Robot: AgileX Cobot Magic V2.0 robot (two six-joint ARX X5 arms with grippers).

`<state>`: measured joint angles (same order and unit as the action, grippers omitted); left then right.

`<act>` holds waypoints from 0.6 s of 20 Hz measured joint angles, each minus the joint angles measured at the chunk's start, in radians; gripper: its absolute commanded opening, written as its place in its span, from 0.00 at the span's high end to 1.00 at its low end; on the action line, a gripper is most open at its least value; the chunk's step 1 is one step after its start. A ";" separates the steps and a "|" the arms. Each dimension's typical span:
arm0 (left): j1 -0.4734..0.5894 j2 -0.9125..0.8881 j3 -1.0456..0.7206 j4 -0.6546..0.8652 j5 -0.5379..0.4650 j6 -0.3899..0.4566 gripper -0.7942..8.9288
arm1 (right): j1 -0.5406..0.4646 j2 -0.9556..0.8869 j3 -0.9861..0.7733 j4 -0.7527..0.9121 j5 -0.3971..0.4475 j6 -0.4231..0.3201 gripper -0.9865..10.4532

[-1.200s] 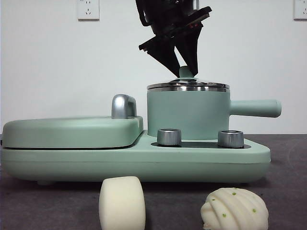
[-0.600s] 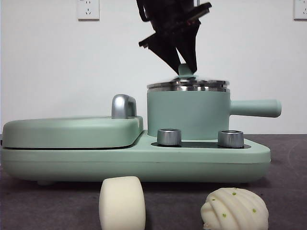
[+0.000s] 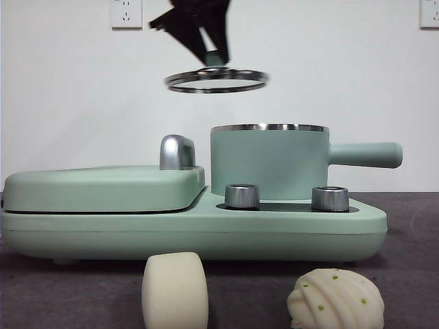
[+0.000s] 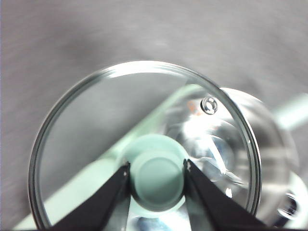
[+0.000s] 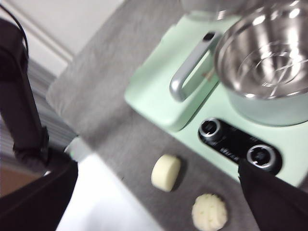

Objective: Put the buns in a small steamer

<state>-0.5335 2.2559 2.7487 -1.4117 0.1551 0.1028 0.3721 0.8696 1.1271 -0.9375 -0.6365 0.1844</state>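
Observation:
The small steamer stands uncovered on its mint-green base, its long handle pointing right. My left gripper is shut on the green knob of the glass lid and holds it in the air, above and left of the pot. The plain cream bun and the pleated bun with green specks lie on the table in front of the base. In the right wrist view the steamer's steel inside is empty, and both buns lie below my right gripper, which is open and high above them.
The flat griddle section with its chrome handle takes up the left of the base. Two steel dials sit in front of the pot. A white wall is close behind. A table edge shows in the right wrist view.
My left gripper has lifted the lid off the steamer and carried it up and to the left. The pot now stands uncovered. The buns have not moved.

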 measured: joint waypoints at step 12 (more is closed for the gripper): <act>0.275 -0.045 0.000 0.000 0.000 -0.017 0.90 | 0.584 0.588 0.055 0.095 0.397 0.204 0.42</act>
<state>-0.2584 2.2108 2.7487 -1.4117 0.1547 0.0856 0.9562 1.4574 1.1824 -0.8421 -0.2394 0.3889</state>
